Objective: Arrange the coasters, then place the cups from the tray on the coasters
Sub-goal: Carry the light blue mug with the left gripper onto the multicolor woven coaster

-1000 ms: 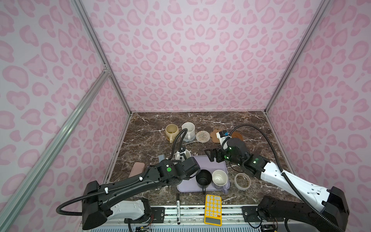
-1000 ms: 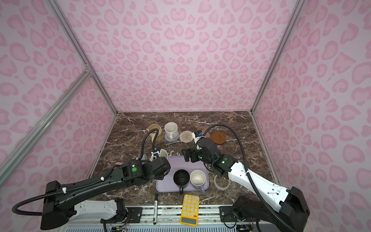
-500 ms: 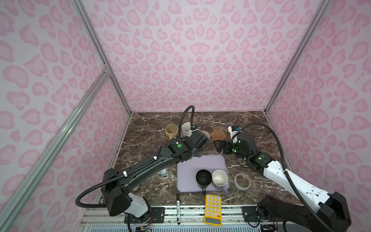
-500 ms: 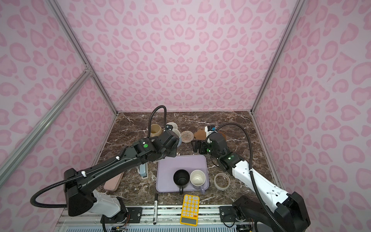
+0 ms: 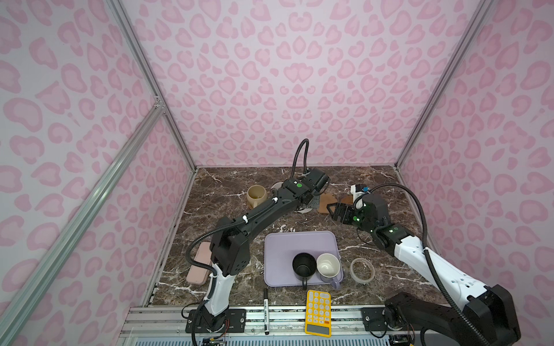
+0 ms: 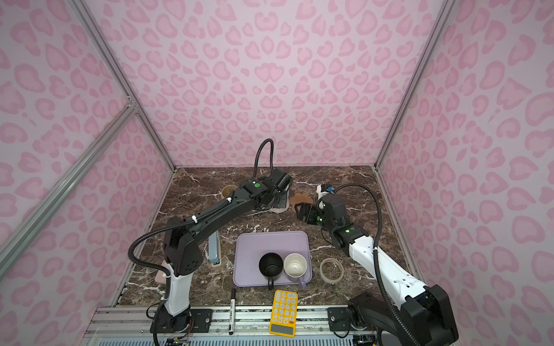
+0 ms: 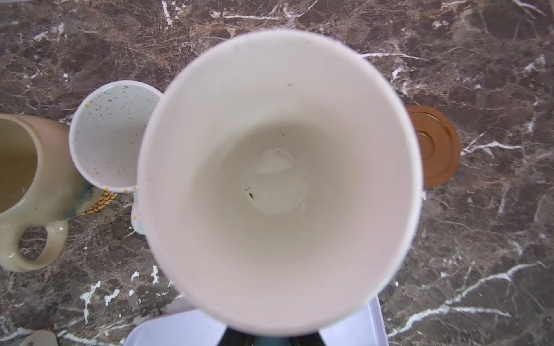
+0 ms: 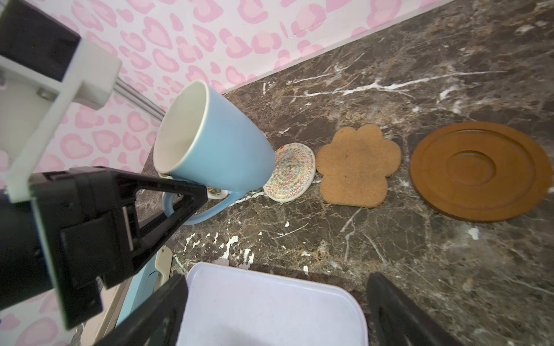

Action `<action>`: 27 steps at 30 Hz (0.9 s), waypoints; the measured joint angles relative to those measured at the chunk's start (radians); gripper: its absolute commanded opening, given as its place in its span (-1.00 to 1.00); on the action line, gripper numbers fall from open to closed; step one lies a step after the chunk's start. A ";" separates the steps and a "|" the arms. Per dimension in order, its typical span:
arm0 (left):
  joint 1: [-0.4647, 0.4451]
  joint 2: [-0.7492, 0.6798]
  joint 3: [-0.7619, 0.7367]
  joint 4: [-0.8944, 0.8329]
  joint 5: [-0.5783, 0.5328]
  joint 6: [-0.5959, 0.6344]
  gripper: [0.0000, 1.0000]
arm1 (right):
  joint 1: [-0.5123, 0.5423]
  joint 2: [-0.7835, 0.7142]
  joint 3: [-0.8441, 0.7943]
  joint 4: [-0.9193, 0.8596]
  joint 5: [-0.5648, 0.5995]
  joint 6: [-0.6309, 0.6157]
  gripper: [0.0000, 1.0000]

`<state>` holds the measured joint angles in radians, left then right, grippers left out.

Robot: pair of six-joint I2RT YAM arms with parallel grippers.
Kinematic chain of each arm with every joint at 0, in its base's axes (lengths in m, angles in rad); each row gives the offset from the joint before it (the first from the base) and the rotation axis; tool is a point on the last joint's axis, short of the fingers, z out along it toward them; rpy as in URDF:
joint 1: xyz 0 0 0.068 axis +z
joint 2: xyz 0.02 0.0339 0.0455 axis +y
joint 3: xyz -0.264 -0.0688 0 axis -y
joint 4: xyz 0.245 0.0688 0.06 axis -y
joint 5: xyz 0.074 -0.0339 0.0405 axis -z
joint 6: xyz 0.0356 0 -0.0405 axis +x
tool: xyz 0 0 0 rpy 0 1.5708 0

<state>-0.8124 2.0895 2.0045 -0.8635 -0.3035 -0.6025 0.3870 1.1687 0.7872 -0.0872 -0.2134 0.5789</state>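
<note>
No text, number or brand can be read anywhere. The yellow calculator (image 5: 318, 310), at the lower middle in both top views, has keys too small to make out. Any print on the marker (image 5: 265, 299) beside it is illegible.

L arm (image 5: 263, 213) extended, jaws clamped; R arm (image 5: 419, 257) jaws wide.
</note>
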 measured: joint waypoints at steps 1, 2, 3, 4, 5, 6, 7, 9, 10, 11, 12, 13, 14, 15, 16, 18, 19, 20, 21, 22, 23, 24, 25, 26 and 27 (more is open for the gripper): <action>0.003 0.029 0.033 -0.010 -0.001 -0.003 -0.99 | -0.010 0.008 0.000 0.001 -0.005 0.008 0.88; 0.006 0.051 0.055 -0.018 -0.001 -0.006 -0.99 | -0.019 0.014 0.000 0.001 -0.010 0.008 0.88; 0.010 0.076 0.077 -0.027 -0.002 -0.008 -0.99 | -0.026 0.022 0.000 0.001 -0.018 0.009 0.88; 0.015 0.092 0.090 -0.030 -0.002 -0.011 -0.99 | -0.030 0.030 0.002 -0.002 -0.027 0.012 0.88; 0.019 0.106 0.095 -0.031 0.001 -0.016 -0.98 | -0.031 0.036 0.005 -0.006 -0.035 0.011 0.88; 0.023 0.121 0.100 -0.033 0.006 -0.020 -0.99 | -0.034 0.044 0.010 -0.010 -0.047 0.012 0.88; 0.029 0.134 0.101 -0.034 0.008 -0.026 -0.99 | -0.035 0.050 0.012 -0.010 -0.053 0.011 0.87; 0.034 0.152 0.101 -0.041 0.008 -0.033 -0.99 | -0.038 0.059 0.013 -0.010 -0.064 0.011 0.87; 0.038 0.158 0.101 -0.048 0.008 -0.035 -0.98 | -0.040 0.063 0.013 -0.012 -0.069 0.011 0.87; 0.040 0.158 0.097 -0.052 0.008 -0.037 -0.98 | -0.040 0.066 0.013 -0.013 -0.074 0.011 0.87; 0.042 0.158 0.091 -0.053 0.008 -0.041 -0.98 | -0.040 0.069 0.013 -0.011 -0.077 0.011 0.87; 0.043 0.158 0.083 -0.048 0.008 -0.041 -0.99 | -0.040 0.071 0.013 -0.011 -0.081 0.011 0.87; 0.043 0.158 0.076 -0.042 0.009 -0.041 -0.98 | -0.041 0.072 0.013 -0.010 -0.083 0.011 0.87; 0.043 0.158 0.070 -0.039 0.011 -0.041 -0.98 | -0.042 0.075 0.013 -0.009 -0.085 0.011 0.87; 0.046 0.162 0.069 -0.040 0.015 -0.041 -0.98 | -0.042 0.077 0.013 -0.008 -0.090 0.011 0.87; 0.049 0.166 0.069 -0.033 0.019 -0.041 -0.98 | -0.042 0.084 0.013 -0.008 -0.094 0.011 0.86; 0.052 0.167 0.069 -0.026 0.027 -0.040 -0.98 | -0.042 0.088 0.013 -0.008 -0.095 0.011 0.86; 0.055 0.170 0.069 -0.021 0.031 -0.040 -0.98 | -0.042 0.090 0.011 -0.008 -0.098 0.011 0.86; 0.058 0.174 0.069 -0.016 0.034 -0.040 -0.98 | -0.042 0.092 0.010 -0.008 -0.098 0.011 0.86; 0.061 0.179 0.069 -0.014 0.034 -0.041 -0.98 | -0.042 0.094 0.007 -0.007 -0.101 0.012 0.86; 0.064 0.184 0.069 -0.013 0.034 -0.041 -0.99 | -0.042 0.095 0.005 -0.007 -0.102 0.012 0.86; 0.065 0.190 0.069 -0.011 0.035 -0.041 -0.98 | -0.042 0.097 0.003 -0.007 -0.103 0.012 0.86; 0.068 0.195 0.069 -0.011 0.037 -0.041 -0.98 | -0.042 0.099 0.002 -0.006 -0.104 0.012 0.86; 0.070 0.199 0.069 -0.010 0.037 -0.041 -0.98 | -0.042 0.101 0.002 -0.005 -0.105 0.012 0.86; 0.072 0.203 0.069 -0.010 0.037 -0.041 -0.98 | -0.042 0.103 0.002 -0.005 -0.106 0.012 0.86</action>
<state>-0.7406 2.2921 2.0735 -0.8730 -0.2665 -0.6434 0.3447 1.2720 0.7887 -0.0921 -0.3191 0.5907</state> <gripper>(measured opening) 0.158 0.930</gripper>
